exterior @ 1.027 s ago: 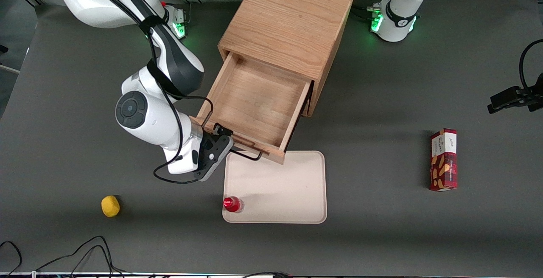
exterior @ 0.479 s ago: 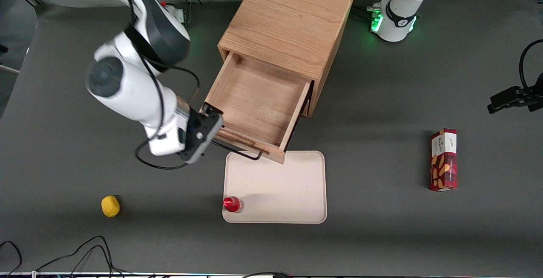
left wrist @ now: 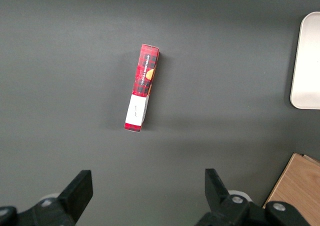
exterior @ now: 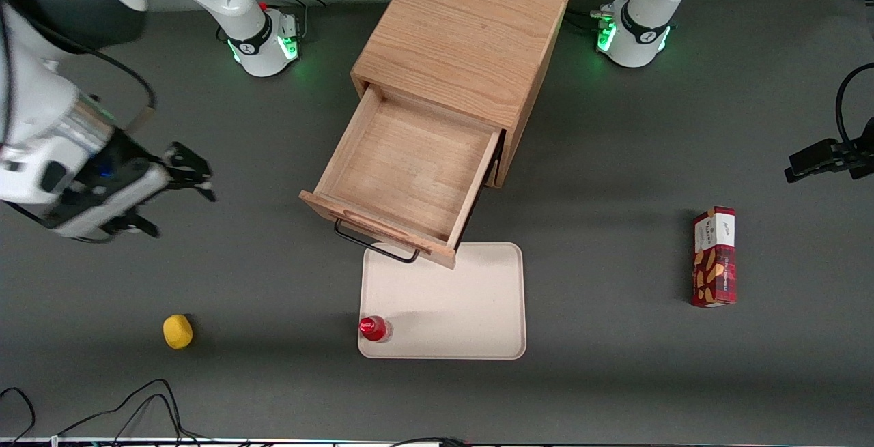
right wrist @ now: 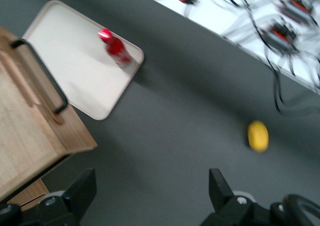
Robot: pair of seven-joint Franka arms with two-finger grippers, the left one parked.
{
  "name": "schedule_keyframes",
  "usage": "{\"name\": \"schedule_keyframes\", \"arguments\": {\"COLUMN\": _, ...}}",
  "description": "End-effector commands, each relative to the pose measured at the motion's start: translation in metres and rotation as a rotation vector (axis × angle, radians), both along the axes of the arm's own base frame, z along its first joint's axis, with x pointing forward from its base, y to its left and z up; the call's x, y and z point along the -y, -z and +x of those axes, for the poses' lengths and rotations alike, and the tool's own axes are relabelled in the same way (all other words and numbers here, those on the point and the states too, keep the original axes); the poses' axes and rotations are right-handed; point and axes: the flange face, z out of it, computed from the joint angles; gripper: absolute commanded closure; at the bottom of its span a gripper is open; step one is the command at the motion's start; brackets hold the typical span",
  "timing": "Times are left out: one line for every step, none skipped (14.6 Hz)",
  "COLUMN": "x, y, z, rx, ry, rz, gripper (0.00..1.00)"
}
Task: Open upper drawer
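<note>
dark grey table (exterior: 614, 379) | gripper (exterior: 179, 203) spread wide, holding nothing, raised toward working arm's end, well apart from cabinet | yellow ball (exterior: 177, 332) | upper drawer (exterior: 403, 170) pulled out of wooden cabinet (exterior: 464, 37), handle (exterior: 374, 246) over cream tray (exterior: 471, 310) | red box (exterior: 714, 256)

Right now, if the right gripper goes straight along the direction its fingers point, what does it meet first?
Probably bare table. The gripper is open, high and away from the upper drawer; its wrist view shows only dark surface between the fingers. The yellow object lies slightly aside. Depth is uncertain.
</note>
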Motion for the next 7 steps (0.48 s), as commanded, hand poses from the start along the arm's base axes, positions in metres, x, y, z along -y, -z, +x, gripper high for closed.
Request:
{"name": "schedule_keyframes", "arguments": {"x": 0.025, "y": -0.009, "z": -0.046, "rx": -0.078, "ry": 0.227, "rz": 0.018, "gripper": 0.0}}
{"name": "schedule_keyframes", "arguments": {"x": 0.032, "y": -0.013, "z": -0.06, "rx": -0.123, "ry": 0.336, "rz": 0.018, "gripper": 0.0}}
{"name": "schedule_keyframes", "arguments": {"x": 0.034, "y": -0.016, "z": -0.07, "rx": -0.165, "ry": 0.421, "rz": 0.007, "gripper": 0.0}}
{"name": "schedule_keyframes", "arguments": {"x": 0.039, "y": -0.015, "z": -0.082, "rx": -0.216, "ry": 0.49, "rz": -0.003, "gripper": 0.0}}
{"name": "schedule_keyframes", "arguments": {"x": 0.042, "y": -0.008, "z": -0.089, "rx": -0.247, "ry": 0.521, "rz": -0.016, "gripper": 0.0}}
{"name": "schedule_keyframes", "arguments": {"x": 0.048, "y": -0.005, "z": -0.089, "rx": -0.254, "ry": 0.528, "rz": -0.033, "gripper": 0.0}}
{"name": "schedule_keyframes", "arguments": {"x": 0.055, "y": -0.001, "z": -0.086, "rx": -0.248, "ry": 0.537, "rz": -0.073, "gripper": 0.0}}
